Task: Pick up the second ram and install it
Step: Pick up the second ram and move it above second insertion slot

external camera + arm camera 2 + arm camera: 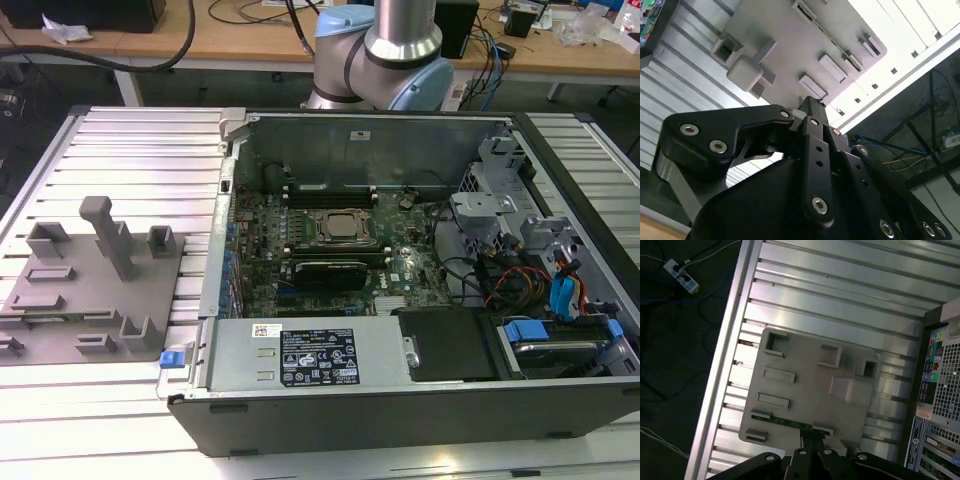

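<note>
The job is at its pick-up stage, and nothing has been grasped yet. The second ram (790, 423), a thin green stick, sits in a holder along one edge of the grey fixture plate (805, 385). It stands on its edge. In the exterior view that fixture plate (100, 300) rests on the slotted aluminium worktop (140, 150), on the exterior view's left. It lies just beside the open computer case (400, 420), whose motherboard (400, 270) and CPU socket (338, 228) are exposed.

The hand (812, 439) hangs above the fixture, clear of it, with its tip over the middle of the plate, off to the side of the stick. In the second wrist view the hand (810, 102) comes to a single point with the fingers pressed together, and there is nothing between them.

As I judge it, a pick from here calls for three things:
- The fingers need to spread wide enough to straddle the board's thin faces.
- The hand needs to be centred along the stick's length rather than off to its side.
- The descent should be straight, so the pads close on the board and not on the holder's walls.

A crooked grip would likely make seating the stick in a slot on the motherboard awkward.
</note>
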You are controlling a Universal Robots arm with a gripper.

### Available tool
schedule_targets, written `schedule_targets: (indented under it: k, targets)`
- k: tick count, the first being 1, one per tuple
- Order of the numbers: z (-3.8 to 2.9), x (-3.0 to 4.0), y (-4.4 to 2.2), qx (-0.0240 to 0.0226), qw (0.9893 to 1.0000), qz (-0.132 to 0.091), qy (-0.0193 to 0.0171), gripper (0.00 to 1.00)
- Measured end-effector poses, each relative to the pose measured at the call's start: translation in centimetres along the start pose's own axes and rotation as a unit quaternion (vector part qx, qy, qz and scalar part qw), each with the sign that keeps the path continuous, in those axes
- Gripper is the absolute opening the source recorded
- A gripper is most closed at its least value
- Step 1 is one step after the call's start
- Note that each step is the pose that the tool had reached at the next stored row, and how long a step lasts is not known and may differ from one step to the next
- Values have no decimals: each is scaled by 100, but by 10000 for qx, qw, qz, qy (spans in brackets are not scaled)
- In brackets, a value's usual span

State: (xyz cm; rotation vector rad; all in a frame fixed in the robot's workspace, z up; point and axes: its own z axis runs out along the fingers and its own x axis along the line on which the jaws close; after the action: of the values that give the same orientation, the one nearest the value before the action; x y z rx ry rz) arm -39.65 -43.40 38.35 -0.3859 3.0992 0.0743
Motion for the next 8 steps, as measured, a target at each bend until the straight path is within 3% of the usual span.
schedule_targets:
  k: [2, 4, 8]
  targets:
    - [0, 0, 0, -7, 9996, -277, 12, 11]
    - [0, 0, 0, -13, 9984, -573, 26, 11]
    - [0, 0, 0, -25, 9943, -1061, 48, 11]
